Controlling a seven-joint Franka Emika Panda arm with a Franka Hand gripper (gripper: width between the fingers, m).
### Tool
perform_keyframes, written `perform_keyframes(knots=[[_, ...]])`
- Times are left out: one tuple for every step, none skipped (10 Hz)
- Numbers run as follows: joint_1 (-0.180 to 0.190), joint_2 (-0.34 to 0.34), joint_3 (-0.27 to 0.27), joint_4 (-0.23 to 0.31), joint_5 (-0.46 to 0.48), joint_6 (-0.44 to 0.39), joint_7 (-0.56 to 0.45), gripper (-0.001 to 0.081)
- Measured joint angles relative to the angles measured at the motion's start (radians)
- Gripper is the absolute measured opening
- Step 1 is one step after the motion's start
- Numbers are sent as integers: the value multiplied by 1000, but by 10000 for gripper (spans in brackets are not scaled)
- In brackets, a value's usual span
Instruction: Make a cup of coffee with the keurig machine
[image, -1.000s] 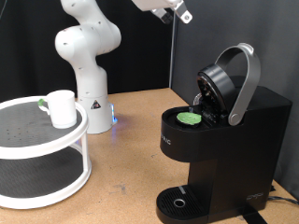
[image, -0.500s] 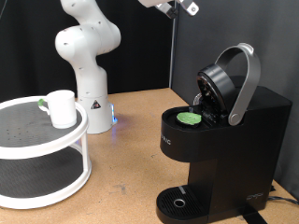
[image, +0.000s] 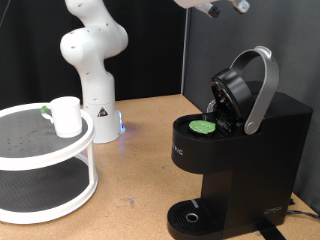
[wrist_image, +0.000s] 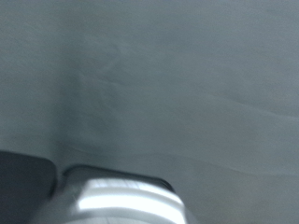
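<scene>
Gripper (image: 222, 5): risen toward frame top, grip state open. Below it: keurig machine (image: 240, 150), lid open, green-topped pod (image: 204, 127) loaded.

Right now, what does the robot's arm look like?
The arm is glossy white and made of fat rounded joints on a cone-shaped base with a small triangular sticker and a blue glow beside its foot. The hand shows only partly at the exterior view's top edge: white with dark bits.

Exterior camera faces keurig machine (image: 235, 140) from side; wrist camera sees blurred backdrop.
</scene>
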Motion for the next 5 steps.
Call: perform_keyframes(knots=[[14,22,8,14,10,-6,12,805],[24,42,23,25,12,3,29,805],[26,63,33,40,12,18,43,805],[25,62,32,39,12,16,42,805],[26,63,24,42,31,-39,42,805]])
